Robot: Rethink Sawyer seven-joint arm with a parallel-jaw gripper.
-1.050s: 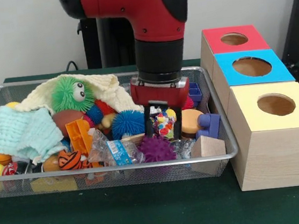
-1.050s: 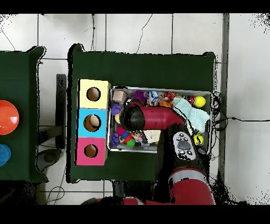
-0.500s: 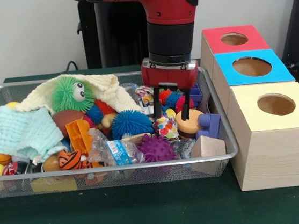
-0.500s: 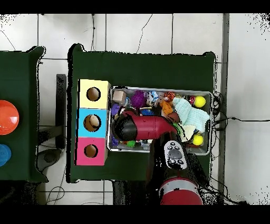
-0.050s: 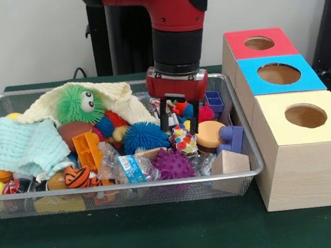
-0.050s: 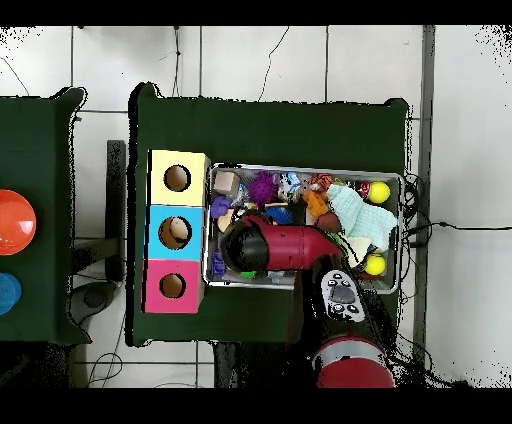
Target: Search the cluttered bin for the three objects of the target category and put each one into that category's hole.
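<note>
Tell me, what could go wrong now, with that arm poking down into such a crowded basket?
The tool hangs open among tightly packed toys, so its fingers might catch the multicoloured ball or the red spiky toy behind it instead of what it wants. A blue brick sits close by and could get pushed. The cloths may also hide targets.

Arm vertical, gripper point(image 5: 180, 119) pointing down, fingers apart.
</note>
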